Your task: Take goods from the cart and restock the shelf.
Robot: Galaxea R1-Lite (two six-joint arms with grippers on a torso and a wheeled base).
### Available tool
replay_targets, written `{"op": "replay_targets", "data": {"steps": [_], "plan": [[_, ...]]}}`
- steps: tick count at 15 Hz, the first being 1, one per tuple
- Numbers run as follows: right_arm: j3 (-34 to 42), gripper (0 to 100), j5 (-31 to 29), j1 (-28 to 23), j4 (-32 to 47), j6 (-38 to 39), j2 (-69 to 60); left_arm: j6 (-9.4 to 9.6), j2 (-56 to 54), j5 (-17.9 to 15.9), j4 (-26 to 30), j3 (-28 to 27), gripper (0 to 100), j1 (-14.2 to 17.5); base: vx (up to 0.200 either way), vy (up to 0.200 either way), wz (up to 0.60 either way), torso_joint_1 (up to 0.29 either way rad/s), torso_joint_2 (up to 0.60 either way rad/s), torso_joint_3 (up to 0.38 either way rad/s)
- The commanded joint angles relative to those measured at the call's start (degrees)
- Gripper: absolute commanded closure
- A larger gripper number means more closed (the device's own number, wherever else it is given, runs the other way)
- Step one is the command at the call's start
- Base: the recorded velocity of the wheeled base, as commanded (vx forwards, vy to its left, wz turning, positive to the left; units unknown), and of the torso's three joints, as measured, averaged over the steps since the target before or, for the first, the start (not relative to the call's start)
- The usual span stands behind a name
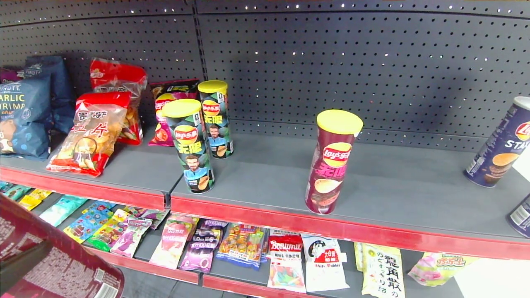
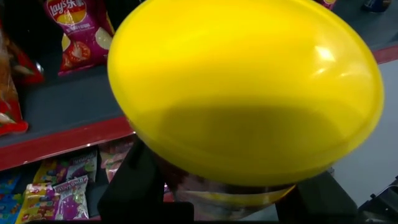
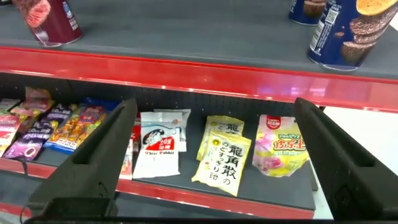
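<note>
A maroon chip can with a yellow lid (image 2: 249, 87) is held in my left gripper (image 2: 230, 202). Its dark fingers (image 2: 134, 186) press on both sides of the can's body. The same can (image 1: 62, 269) shows at the lower left of the head view, in front of the shelves. On the grey upper shelf (image 1: 269, 174) stands a matching maroon can (image 1: 331, 161), also seen as the maroon can (image 3: 46, 22) from the right wrist. My right gripper (image 3: 216, 106) is open with nothing between its fingers, and it faces the lower shelf below the red front edge (image 3: 205, 68).
Two green-black cans (image 1: 190, 149) (image 1: 215, 118) and snack bags (image 1: 89, 134) fill the upper shelf's left part. Blue cans (image 1: 497, 145) (image 1: 519, 215) stand at the right. Bare shelf lies either side of the maroon can. Candy packets (image 1: 244, 246) cover the lower shelf.
</note>
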Motion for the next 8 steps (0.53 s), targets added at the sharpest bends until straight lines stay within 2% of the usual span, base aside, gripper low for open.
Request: {"op": "replay_targets", "data": {"steps": [1, 3, 8], "plan": [[0.0, 0, 0.0, 0.0, 0.1, 0.0, 0.0, -0.09, -0.9, 0.3, -0.1, 0.0, 100, 0.0, 0.000, 0.000, 0.00, 0.000, 0.00, 0.000], [0.0, 0, 0.0, 0.0, 0.0, 0.0, 0.0, -0.71, -0.7, 0.4, -0.1, -0.9, 100, 0.0, 0.000, 0.000, 0.00, 0.000, 0.00, 0.000], [0.0, 0, 0.1, 0.0, 0.1, -0.1, 0.0, -0.97, -0.9, 0.5, -0.1, -1.1, 100, 0.0, 0.000, 0.000, -0.60, 0.001, 0.00, 0.002]]}}
